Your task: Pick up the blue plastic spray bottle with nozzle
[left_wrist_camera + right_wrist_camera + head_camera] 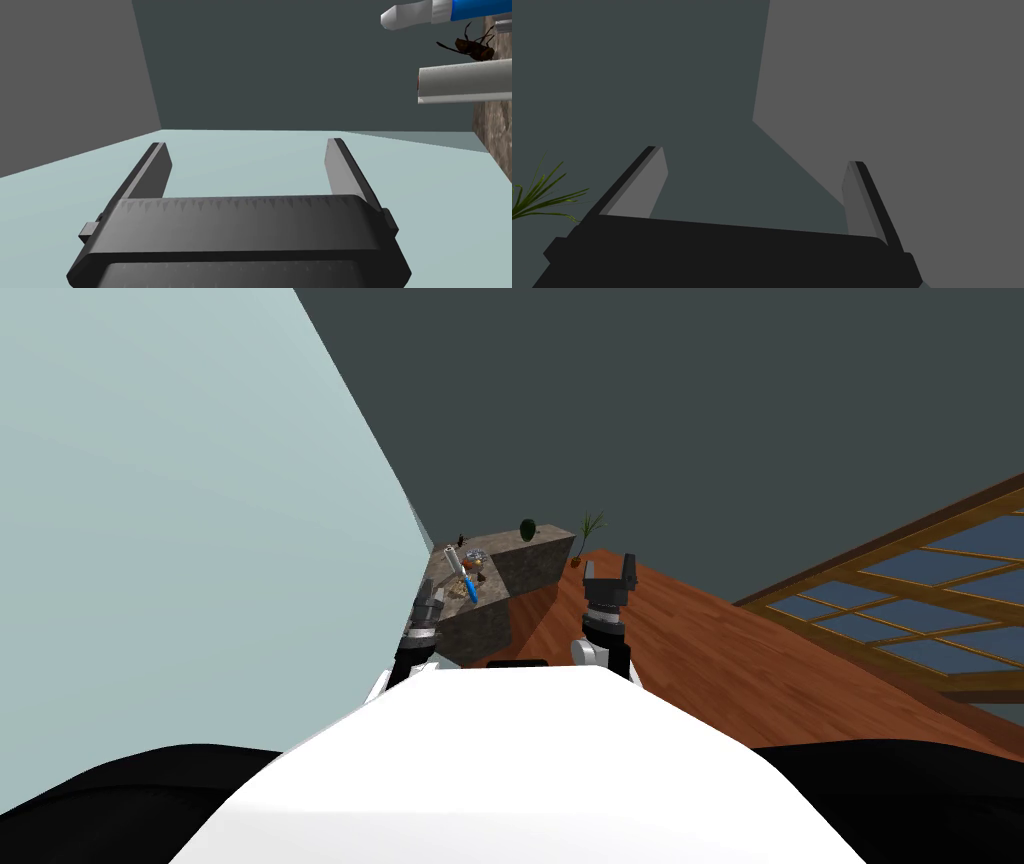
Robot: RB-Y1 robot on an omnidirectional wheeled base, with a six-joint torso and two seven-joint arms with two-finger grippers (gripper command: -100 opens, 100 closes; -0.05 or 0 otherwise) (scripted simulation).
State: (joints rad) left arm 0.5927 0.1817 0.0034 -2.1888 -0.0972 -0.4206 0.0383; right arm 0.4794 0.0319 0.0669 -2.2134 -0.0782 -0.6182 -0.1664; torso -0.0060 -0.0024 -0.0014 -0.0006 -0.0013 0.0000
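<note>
Spray bottle (pixel 468 588) upright, nozzle (pixel 400 16) up

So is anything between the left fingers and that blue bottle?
Partly: a grey tube stands on the counter beside the bottle, nearer the open left fingers, with a small brown bug between them.

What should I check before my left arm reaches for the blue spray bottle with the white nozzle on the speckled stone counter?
1. Left gripper open: ok, fingers wide apart.
2. Blue spray bottle with white nozzle between those fingers: not ok, it sits off to one side.
3. Bottle on speckled brown stone counter: ok.
4. Room around bottle: not ok, a light grey cylinder stands close alongside, a small brown insect figure between them.
5. Right gripper open and apart from the counter: ok.
</note>
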